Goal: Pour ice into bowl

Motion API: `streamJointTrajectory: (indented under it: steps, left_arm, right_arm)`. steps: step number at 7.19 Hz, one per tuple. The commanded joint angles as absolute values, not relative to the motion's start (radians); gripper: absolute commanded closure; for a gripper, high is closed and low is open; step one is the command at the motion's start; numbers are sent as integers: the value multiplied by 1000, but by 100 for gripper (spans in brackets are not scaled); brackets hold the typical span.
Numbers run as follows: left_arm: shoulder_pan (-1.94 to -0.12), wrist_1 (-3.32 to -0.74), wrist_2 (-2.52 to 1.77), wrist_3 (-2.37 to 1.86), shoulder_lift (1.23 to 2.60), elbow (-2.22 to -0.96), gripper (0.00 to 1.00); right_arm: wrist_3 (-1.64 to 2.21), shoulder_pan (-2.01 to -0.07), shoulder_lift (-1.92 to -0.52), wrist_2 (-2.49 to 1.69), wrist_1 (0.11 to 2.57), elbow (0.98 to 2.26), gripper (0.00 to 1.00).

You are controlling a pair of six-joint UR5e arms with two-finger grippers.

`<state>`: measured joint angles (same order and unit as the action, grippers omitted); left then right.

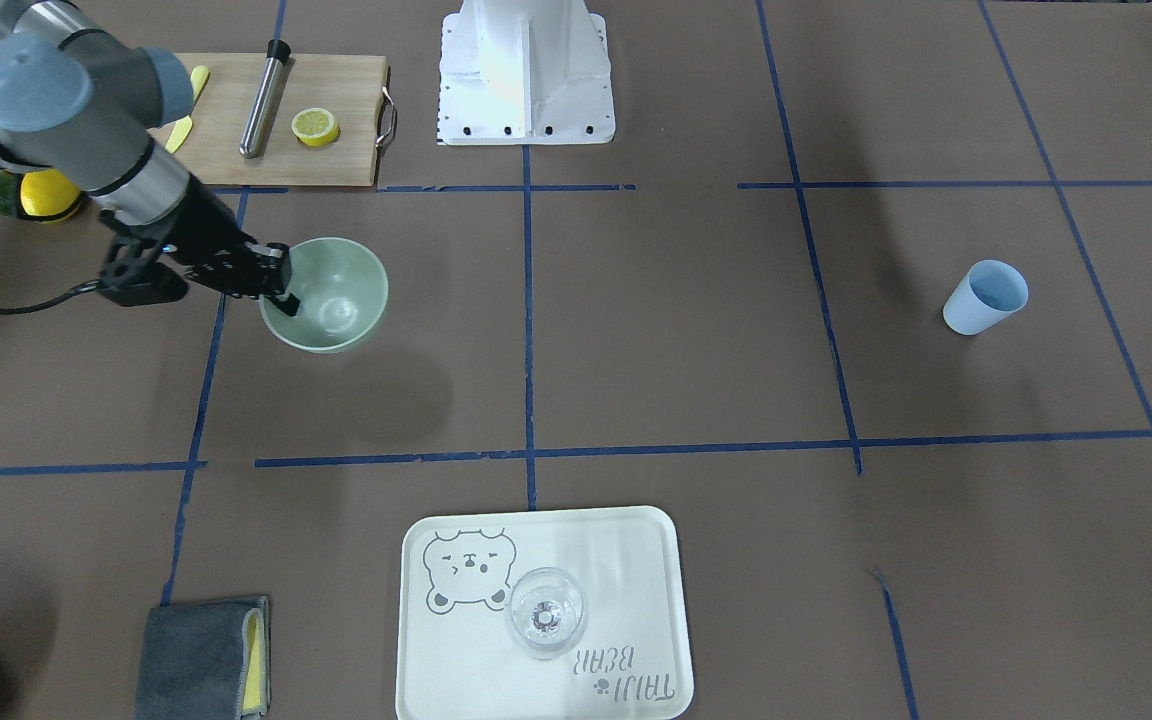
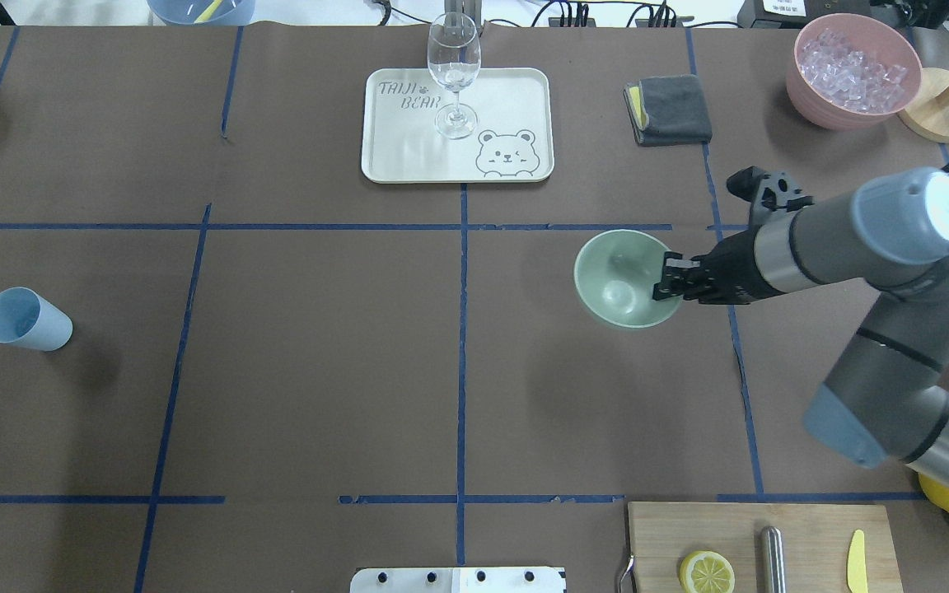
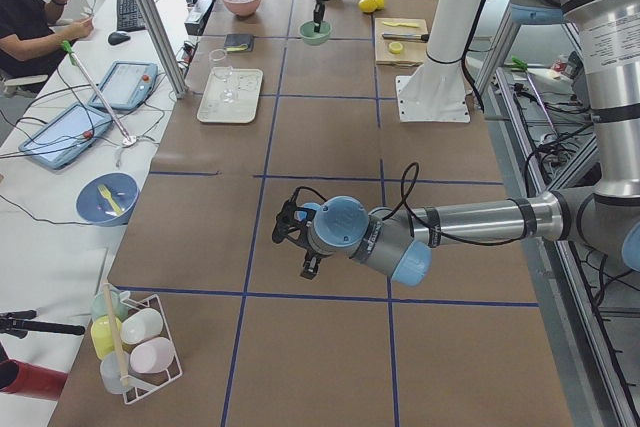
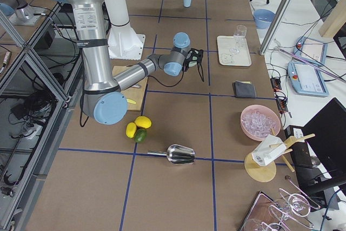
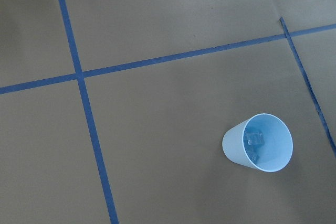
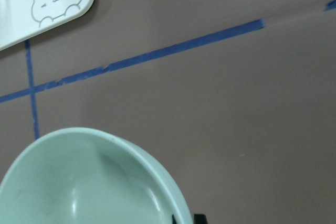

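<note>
Ice: a few small clear cubes [image 5: 255,141] lie at the bottom of the light blue cup [image 5: 233,144].
Cup: it stands upright on the table [image 2: 318,371]. It is below the left claw, whose camera looks down into it, and far across the table from the right claw.
Bowl: the mint-green bowl [image 2: 614,268] has nothing in it. It sits right at the tip of the right claw [image 2: 667,281].
Right claw: it is pinched closed on the bowl's rim, with one finger inside the bowl and one outside. The bowl looks a little tipped, and it is lifted off the table.
Left claw: the left claw [image 3: 305,247] shows only small in the side view. It is open, and it does not touch the cup.
Farther off: beyond the right claw are a pink tub [image 2: 804,82] full of more ice, and a tray [image 2: 507,91] with a glass [image 2: 453,66].
What could go wrong: the bowl is held by one thin edge, so it might slip or tip when ice drops in. The cup and bowl are far apart, so the cup needs a long carry, and a wobble could spill cubes. If the cup tips off to one side, cubes could miss the bowl, hit the finger inside it, or bounce out.
</note>
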<state>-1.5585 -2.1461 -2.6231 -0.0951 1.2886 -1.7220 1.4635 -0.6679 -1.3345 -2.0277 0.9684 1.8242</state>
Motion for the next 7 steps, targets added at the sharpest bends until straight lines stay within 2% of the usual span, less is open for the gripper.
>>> streamJointTrajectory:
  steps: [1, 2, 4, 7]
  left_arm:
    - [-1559, -2146, -2623, -95, 1289, -1721, 0]
    - [-1559, -2146, -2623, -95, 1289, -1723, 0]
    - [-1557, -2148, -2623, -97, 1286, -1723, 0]
    - [-1559, -2164, -2625, -98, 1275, -1726, 0]
  right_arm:
    - [1615, -470, -1061, -1852, 1255, 1810, 100]
    - [1681, -419, -998, -1748, 1262, 1766, 100]
    - [1746, -410, -808, -1726, 1258, 1543, 100]
    - [1766, -377, -764, -1684, 1184, 1427, 100]
